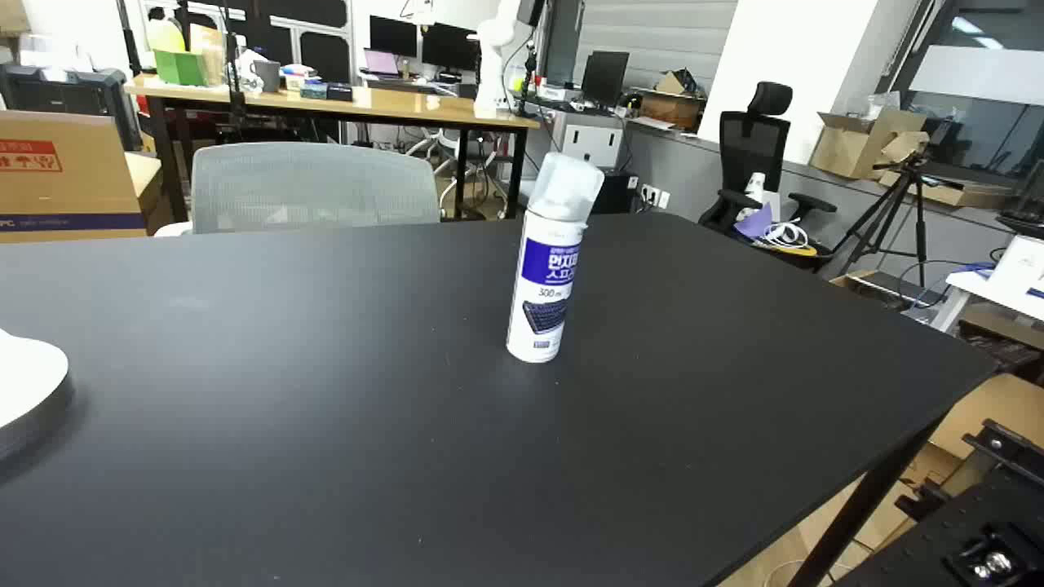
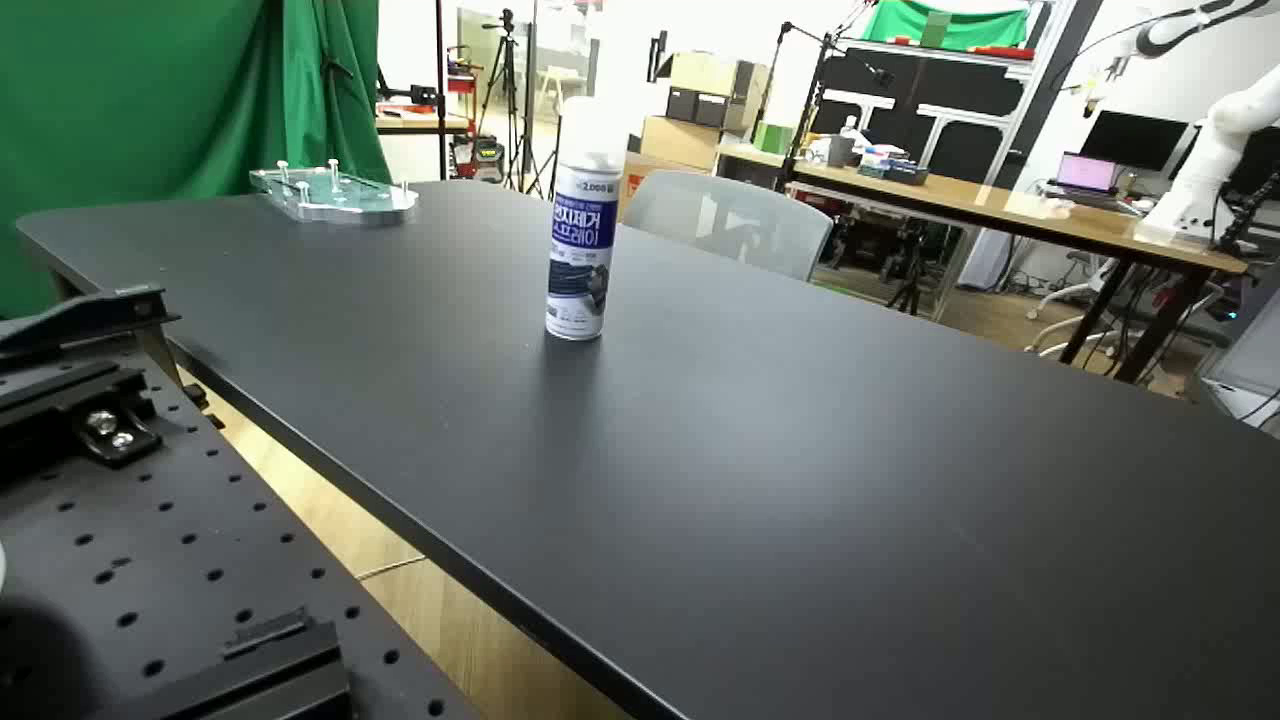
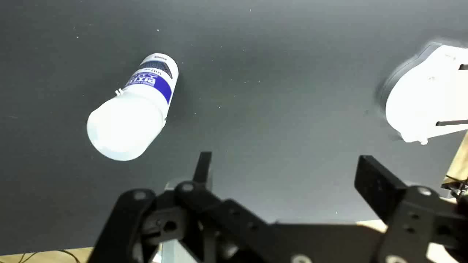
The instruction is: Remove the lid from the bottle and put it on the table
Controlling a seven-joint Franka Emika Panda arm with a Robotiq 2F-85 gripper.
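Observation:
The white bottle with a blue label (image 1: 542, 295) stands upright on the black table (image 1: 326, 391); it also shows in an exterior view (image 2: 580, 262) and in the wrist view (image 3: 155, 78). The translucent lid (image 1: 565, 187) sits on top of the bottle; it also shows in an exterior view (image 2: 593, 132), washed out against the bright background, and in the wrist view (image 3: 124, 124). My gripper (image 3: 286, 156) is open, with nothing between its fingers. In the wrist view the bottle and lid lie up and to the left of the fingers, apart from them. The gripper is outside both exterior views.
A clear plate-like object with short posts (image 2: 340, 195) lies on the table; it shows at the right of the wrist view (image 3: 420, 98). A grey mesh chair (image 1: 314, 186) stands at the table's far side. A black perforated mounting plate (image 2: 200, 560) is beside the table's near edge.

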